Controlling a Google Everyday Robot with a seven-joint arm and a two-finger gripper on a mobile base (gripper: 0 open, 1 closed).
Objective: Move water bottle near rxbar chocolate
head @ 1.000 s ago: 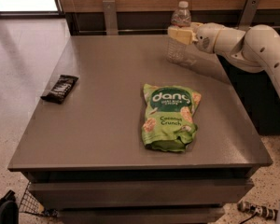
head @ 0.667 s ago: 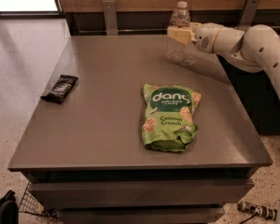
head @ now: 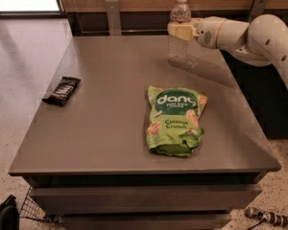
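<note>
1. Camera view, grip: my tool [head: 178,31] is closed round the middle of the bottle [head: 176,49], which stands upright in it at the back of the table [head: 110,61]. I cannot tell whether its base is clear of the surface.
2. Camera view, goal: the bar [head: 61,90] lies well away from the tool, out beyond its fingertips and nearer the front. The bag [head: 174,120] lies nearer the tool, on the front side of it.
3. Risk, slip: the bottle is ribbed and thin-walled. I judge that a soft squeeze could let it slide or twist during a long sweep, while a hard one could buckle it.
4. Risk, drag: if the base rides on the table, it may catch and tip the bottle out of the tool.
5. Risk, collision: a low path bending toward the front could clip the bag, and overshooting could knock the bar.
6. Against a second ago: tool and bottle have moved slightly toward the bar's side. Bag and bar have not moved.
</note>
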